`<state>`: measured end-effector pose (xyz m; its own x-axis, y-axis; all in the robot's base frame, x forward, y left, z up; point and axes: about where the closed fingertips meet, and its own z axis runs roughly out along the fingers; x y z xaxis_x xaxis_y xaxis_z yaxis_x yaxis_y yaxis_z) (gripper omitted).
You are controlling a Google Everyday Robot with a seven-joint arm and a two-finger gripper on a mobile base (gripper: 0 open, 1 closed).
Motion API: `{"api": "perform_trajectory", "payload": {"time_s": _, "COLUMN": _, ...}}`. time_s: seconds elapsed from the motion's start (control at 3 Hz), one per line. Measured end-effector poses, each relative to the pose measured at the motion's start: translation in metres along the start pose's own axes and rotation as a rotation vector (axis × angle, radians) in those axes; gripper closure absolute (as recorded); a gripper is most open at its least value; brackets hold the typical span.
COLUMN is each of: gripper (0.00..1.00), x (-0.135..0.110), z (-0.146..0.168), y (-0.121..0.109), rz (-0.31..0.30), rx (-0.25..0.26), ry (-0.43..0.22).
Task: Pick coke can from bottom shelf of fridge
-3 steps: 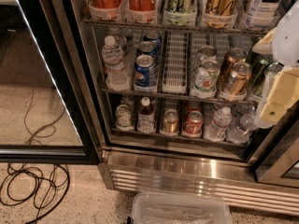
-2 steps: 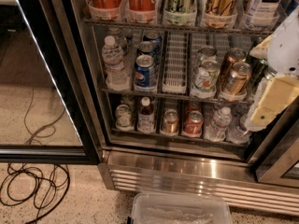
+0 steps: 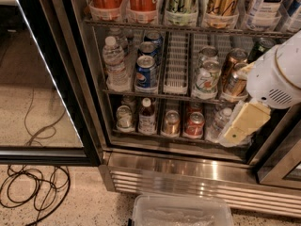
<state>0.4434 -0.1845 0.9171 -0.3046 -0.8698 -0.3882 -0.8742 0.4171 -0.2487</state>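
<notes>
The fridge stands open, its black-framed glass door swung out to the left. On the bottom shelf a red coke can stands at the front of its lane, with another red can close behind it. A copper-gold can stands just left of it. My gripper, cream-coloured under the white arm, hangs in front of the shelf's right end. It is to the right of the coke can, beyond a clear bottle, and touches nothing.
A blue Pepsi can, a water bottle and more cans fill the rack above. A small dark bottle and a pale can stand at the bottom left. A clear plastic bin and black cables lie on the floor.
My gripper has moved down and to the left, from beside the middle rack to the level of the bottom shelf. The cans and bottles have not moved.
</notes>
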Motion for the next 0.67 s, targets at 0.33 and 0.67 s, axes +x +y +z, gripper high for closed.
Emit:
{"api": "perform_trajectory", "payload": {"time_s": 0.33, "gripper": 0.0, "x": -0.002, "z": 0.021, "y": 0.007, "rz": 0.036, "rx": -0.004, "ry": -0.035}}
{"api": "perform_trajectory", "payload": {"time_s": 0.67, "gripper": 0.0, "x": 0.006, "z": 0.066, "y": 0.03, "rz": 0.149, "rx": -0.033, "ry": -0.115}}
